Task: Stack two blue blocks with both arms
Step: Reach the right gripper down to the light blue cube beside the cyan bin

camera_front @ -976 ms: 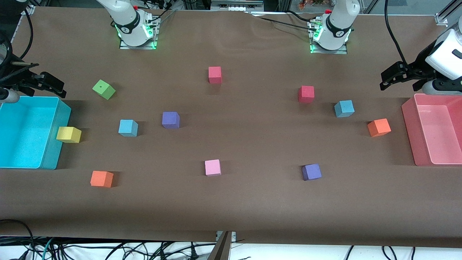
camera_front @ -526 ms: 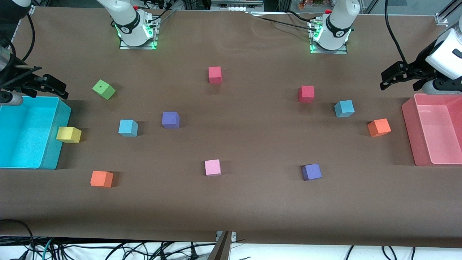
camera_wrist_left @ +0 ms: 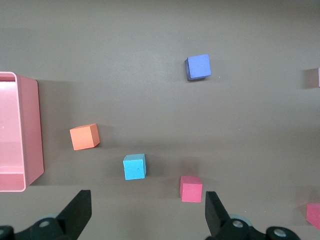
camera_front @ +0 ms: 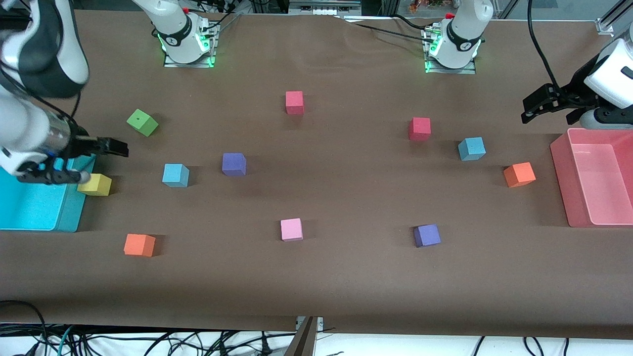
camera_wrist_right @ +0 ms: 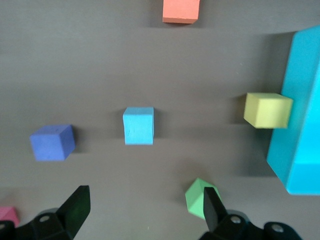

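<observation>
Left end effector (camera_front: 528,110): I see it up in the air by the corner of the pink bin (camera_front: 561,183) at the left arm's end of the surface (camera_front: 346,277); its fingers (camera_wrist_left: 76,216) stand wide apart with nothing between them.
Right end effector (camera_front: 101,160): I see it in the air over the cyan bin's (camera_front: 74,217) edge and the yellow cube (camera_front: 96,185); its fingers (camera_wrist_right: 75,209) are spread apart and empty.
First blue block (camera_front: 175,175): it sits flat on the surface toward the right arm's end, between the yellow cube and a purple cube (camera_front: 234,164); in the right wrist view I have it (camera_wrist_right: 138,125) ahead of the open fingers, untouched.
Second blue block (camera_front: 471,149): it sits toward the left arm's end, near a red cube (camera_front: 419,129) and an orange cube (camera_front: 519,174); in the left wrist view I see it (camera_wrist_left: 134,166) ahead of the fingers, untouched.
Stack: the two blue blocks lie well apart, neither on the other.
Other cubes: I count a green cube (camera_front: 142,122), a second red cube (camera_front: 294,103), a pink cube (camera_front: 291,229), a second purple cube (camera_front: 427,235) and a second orange cube (camera_front: 139,244), each apart on the brown surface.
Yellow cube contact: it rests just beside the cyan bin's wall; touching, as far as I can tell.
</observation>
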